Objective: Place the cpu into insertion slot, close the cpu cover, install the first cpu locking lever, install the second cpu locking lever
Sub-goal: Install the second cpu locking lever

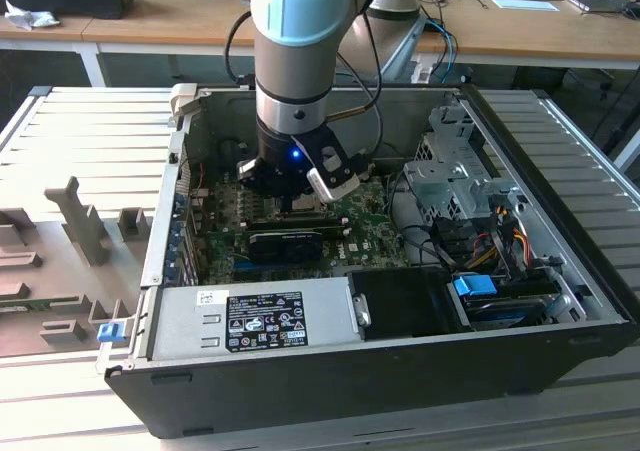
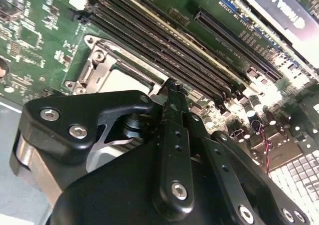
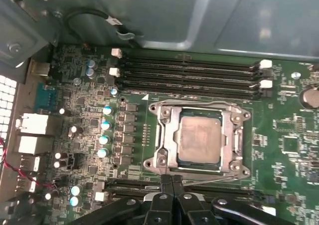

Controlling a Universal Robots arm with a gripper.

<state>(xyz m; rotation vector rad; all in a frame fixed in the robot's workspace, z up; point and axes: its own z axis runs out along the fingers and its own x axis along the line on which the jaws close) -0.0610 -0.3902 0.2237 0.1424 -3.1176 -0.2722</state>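
First wrist view looks straight down on the green motherboard inside the open PC case. The cpu, grey metal top, sits seated in the insertion slot, and the cpu cover, a silver frame with a big window, lies flat down around it. A thin silver locking lever runs along the socket edge nearest the gripper. The gripper's black fingers are pressed together, tips touching each other, nothing pinched between them, with the tips right at that socket edge by the lever; whether they actually touch it I cannot tell. Four long black memory slots lie on the far side of the socket, a row of capacitors beside it. Second wrist view: same fingertips closed, sitting just at the rim of the cover, pale chip top visible behind the gripper linkage. Exterior view: the arm reaches down into the case, gripper low over the motherboard, just above a long black card; power supply along the near wall, drive cage toward the exterior view's right.
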